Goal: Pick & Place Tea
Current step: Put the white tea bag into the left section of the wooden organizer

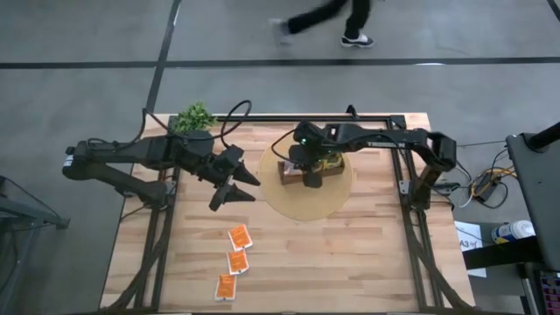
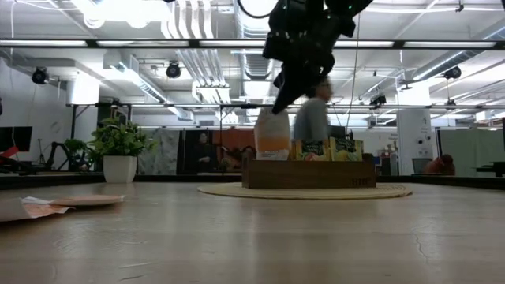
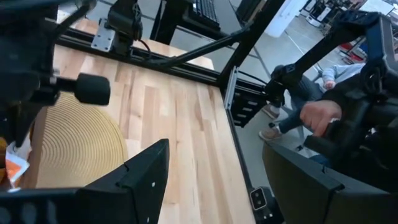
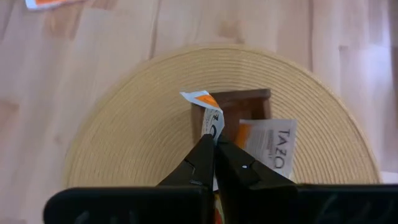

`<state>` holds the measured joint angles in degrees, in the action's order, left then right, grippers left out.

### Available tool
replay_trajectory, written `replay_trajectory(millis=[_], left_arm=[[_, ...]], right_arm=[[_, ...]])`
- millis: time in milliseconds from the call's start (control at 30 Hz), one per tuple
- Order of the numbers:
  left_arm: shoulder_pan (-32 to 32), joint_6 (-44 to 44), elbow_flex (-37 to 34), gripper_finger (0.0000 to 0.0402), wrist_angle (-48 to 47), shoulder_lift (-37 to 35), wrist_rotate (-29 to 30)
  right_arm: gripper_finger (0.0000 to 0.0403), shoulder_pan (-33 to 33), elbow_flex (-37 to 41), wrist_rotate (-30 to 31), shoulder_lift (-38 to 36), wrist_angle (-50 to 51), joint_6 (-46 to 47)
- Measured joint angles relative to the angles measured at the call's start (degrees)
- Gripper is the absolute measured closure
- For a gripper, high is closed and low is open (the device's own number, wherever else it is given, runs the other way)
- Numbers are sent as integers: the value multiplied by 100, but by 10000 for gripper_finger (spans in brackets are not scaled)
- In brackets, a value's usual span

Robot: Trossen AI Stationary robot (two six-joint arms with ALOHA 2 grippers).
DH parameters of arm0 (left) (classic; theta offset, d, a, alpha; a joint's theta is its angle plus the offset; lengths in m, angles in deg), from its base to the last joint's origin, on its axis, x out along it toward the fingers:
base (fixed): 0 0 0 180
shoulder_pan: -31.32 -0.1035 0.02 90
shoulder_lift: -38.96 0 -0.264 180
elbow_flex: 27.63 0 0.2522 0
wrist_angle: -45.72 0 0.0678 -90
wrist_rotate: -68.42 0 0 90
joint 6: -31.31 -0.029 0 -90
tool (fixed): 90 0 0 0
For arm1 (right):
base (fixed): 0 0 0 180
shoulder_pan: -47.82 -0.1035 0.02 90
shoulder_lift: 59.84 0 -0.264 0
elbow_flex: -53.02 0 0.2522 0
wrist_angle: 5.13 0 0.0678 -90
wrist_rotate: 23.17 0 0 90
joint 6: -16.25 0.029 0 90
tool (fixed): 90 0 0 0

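Observation:
My right gripper (image 4: 214, 152) is shut on an orange-and-white tea sachet (image 2: 272, 134) above the left end of the brown wooden box (image 2: 308, 175). The box stands on a round woven mat (image 1: 337, 201) and holds more sachets, upright: a white-and-orange one (image 4: 268, 146) and green ones (image 2: 313, 150). Three orange sachets (image 1: 237, 261) lie flat on the table toward its near left. My left gripper (image 1: 232, 188) is open and hangs in the air left of the mat, with nothing between its fingers. My right gripper pinches the sachet's upper part (image 4: 211, 127) between its two fingers, coming from above on a steep slant. The sachet hangs below the fingertips, one corner (image 4: 198, 97) bent outward. Its lower edge (image 2: 272, 158) is level with the box's rim; whether it touches the box I cannot tell.
A small plant in a white pot (image 1: 194, 116) stands at the table's far left edge. Black frame rails (image 1: 411, 201) run along the table's sides. A person walks across the floor beyond the far edge. Bare wood lies near the front right.

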<state>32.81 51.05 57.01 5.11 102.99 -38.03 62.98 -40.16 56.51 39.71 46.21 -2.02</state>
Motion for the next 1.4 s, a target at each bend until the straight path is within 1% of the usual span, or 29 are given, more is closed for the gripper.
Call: replay_trajectory(millis=[267, 700, 933, 1000, 1400], left_arm=[[0, 43, -1, 150, -31, -21, -7], [0, 41, -3, 150, -70, -20, -13], [-2, 41, -3, 150, -70, -22, -13], [-2, 41, -6, 150, -70, -21, -13], [-2, 41, -6, 150, -66, -21, -13]], right_arm=[[395, 88, -61, -3, 243, -156, -171], [395, 458, -81, -24, 282, -213, -239], [395, 461, -54, -99, 282, -238, -273], [395, 463, -35, -201, 282, -242, -275], [395, 463, 121, -215, 290, -484, -134]])
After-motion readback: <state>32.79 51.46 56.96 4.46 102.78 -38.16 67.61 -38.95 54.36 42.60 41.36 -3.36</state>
